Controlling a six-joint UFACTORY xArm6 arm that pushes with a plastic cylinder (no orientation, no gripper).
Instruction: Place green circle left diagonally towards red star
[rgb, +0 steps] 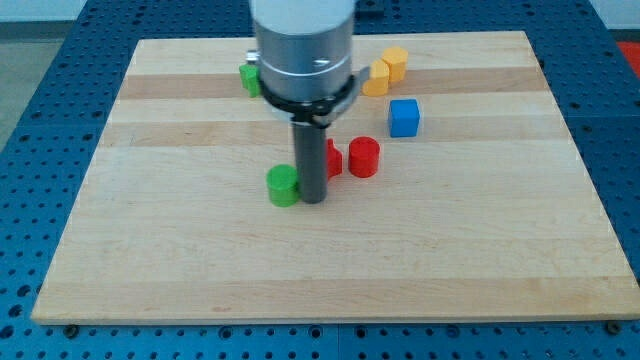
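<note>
Camera view: my tip (313, 200), a bare rod with no jaws to part or close, touches the green circle's (284, 186) right side. Red star (331, 158) partly hidden behind rod, red cylinder (364, 157) beyond. Advice: push slowly, centred.

The arm (303, 45) ends in a pale grey cylinder, ringed by a black collar, carrying a straight dark rod (311, 160).

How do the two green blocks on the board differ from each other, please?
The green circle stands in full view beside my tip, on its left; the other green block sits near the board's top, partly hidden behind the arm, so its shape is unclear. Both are green and rest on the board.
</note>
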